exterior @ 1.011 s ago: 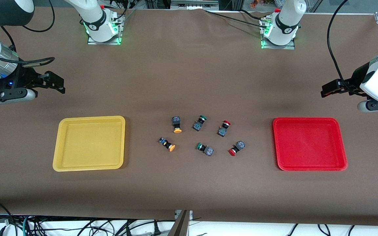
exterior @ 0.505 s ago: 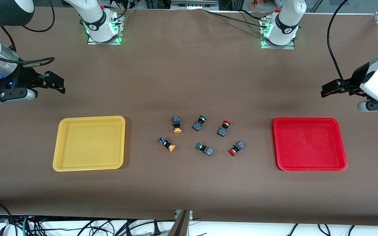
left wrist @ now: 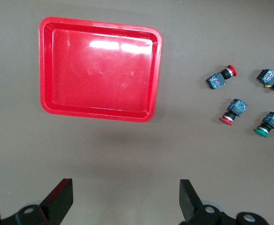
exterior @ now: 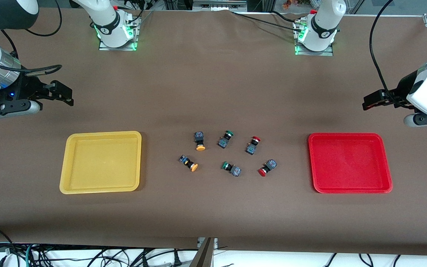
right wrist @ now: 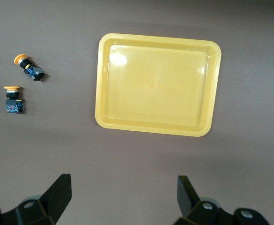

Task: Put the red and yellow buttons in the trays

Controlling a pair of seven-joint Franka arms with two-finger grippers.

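Two red-capped buttons (exterior: 252, 145) (exterior: 267, 168) and two yellow-capped buttons (exterior: 199, 141) (exterior: 188, 162) lie on the brown table between the trays. The yellow tray (exterior: 101, 161) sits toward the right arm's end, the red tray (exterior: 349, 162) toward the left arm's end; both are empty. My right gripper (exterior: 65, 97) hangs open and empty above the table beside the yellow tray (right wrist: 158, 84). My left gripper (exterior: 369, 102) hangs open and empty above the table beside the red tray (left wrist: 99, 68). The red buttons show in the left wrist view (left wrist: 221, 78) (left wrist: 233, 111), the yellow ones in the right wrist view (right wrist: 29, 67) (right wrist: 13, 99).
Two green-capped buttons (exterior: 225, 139) (exterior: 231, 168) lie among the red and yellow ones. The arm bases (exterior: 115, 31) (exterior: 315, 35) stand along the table edge farthest from the front camera. Cables hang below the nearest edge.
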